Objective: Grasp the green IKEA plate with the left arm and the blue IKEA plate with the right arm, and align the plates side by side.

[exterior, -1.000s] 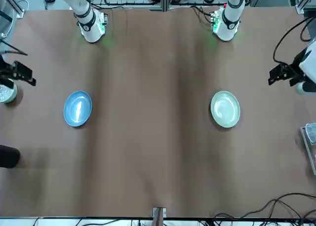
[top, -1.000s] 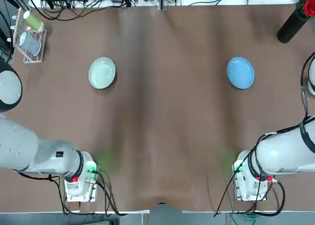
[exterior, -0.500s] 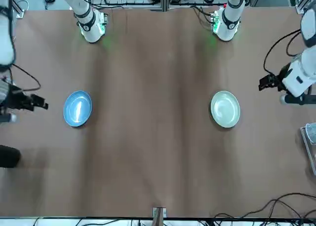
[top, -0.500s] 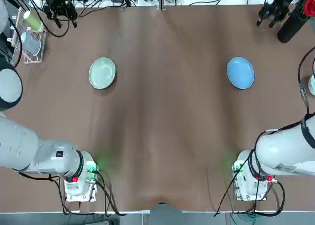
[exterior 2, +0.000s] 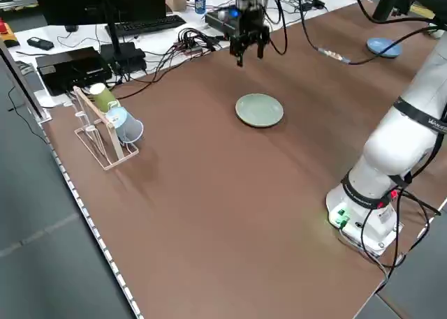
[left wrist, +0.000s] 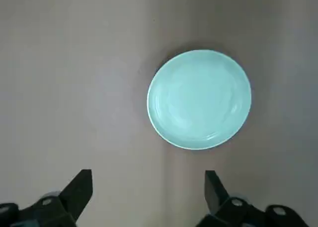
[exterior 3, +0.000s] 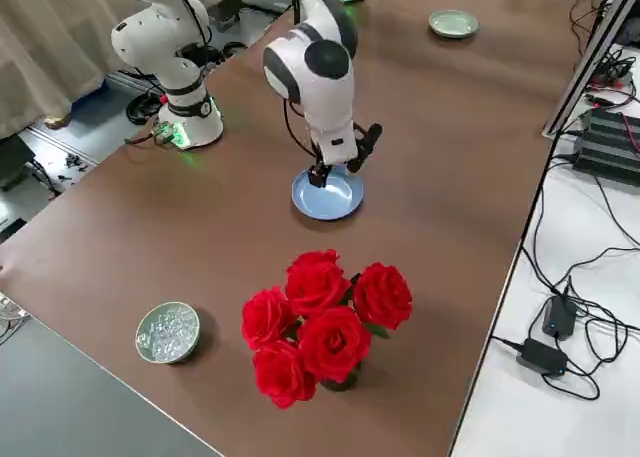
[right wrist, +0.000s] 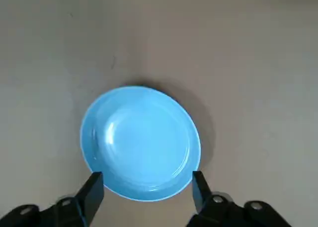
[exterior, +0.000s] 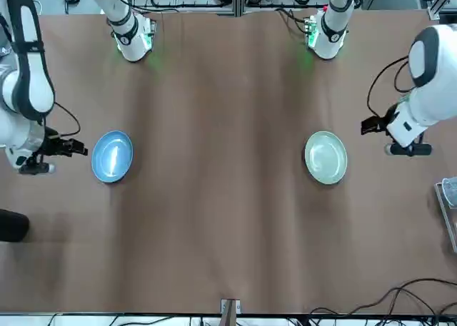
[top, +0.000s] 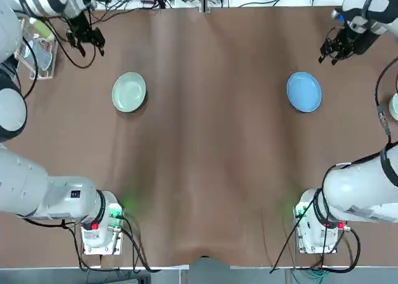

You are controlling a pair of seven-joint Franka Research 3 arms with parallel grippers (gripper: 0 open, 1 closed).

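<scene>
Green IKEA plate (top: 129,92) flat on the brown tablecloth (top: 211,160), left gripper (top: 87,40) raised beyond it, fingers wide; blue IKEA plate (top: 304,91) well apart — right gripper (top: 331,51) above its outer edge, fingers spread, empty; fingertips fully visible in wrist views.

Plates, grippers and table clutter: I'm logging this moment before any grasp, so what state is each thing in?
Pale green round plastic plate: flat on the table, upright, empty, untouched.
Light blue round plastic plate: flat, upright, empty, untouched.
Left gripper: open, above the table beyond the green plate.
Right gripper: open, above the table beside the blue plate.
Red roses: standing upright.
Small bowl of clear beads: upright, filled.
</scene>
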